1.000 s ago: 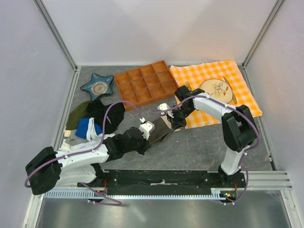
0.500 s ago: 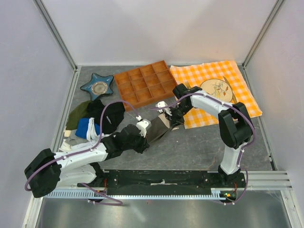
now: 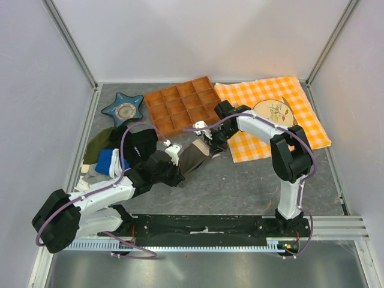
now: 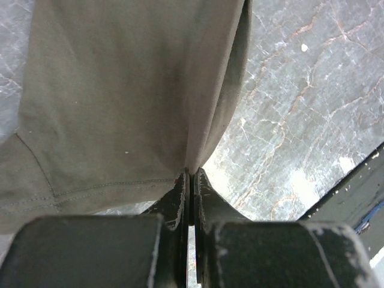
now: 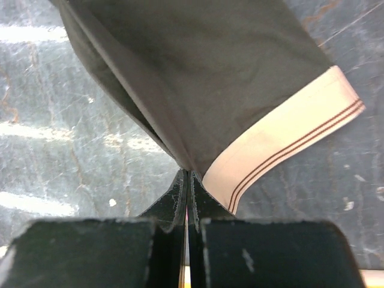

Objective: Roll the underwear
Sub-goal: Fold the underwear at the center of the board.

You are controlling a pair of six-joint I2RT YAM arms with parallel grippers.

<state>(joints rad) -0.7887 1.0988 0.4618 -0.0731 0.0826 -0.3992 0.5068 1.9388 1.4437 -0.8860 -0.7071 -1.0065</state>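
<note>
1. Underwear (image 3: 193, 157) is stretched between both arms near the middle of the surface (image 3: 252, 180), just nearward of the wooden tray (image 3: 183, 108).
2. Left jaws are clenched on a fold of its grey fabric at the near-left end.
3. Right jaws are pinched tight on the far-right end, beside the pale striped waistband (image 5: 285, 143) and close to the checked cloth (image 3: 270, 114).

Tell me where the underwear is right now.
Top view, centre: the underwear is pinched between the left gripper and right gripper, just in front of the wooden tray.
</note>
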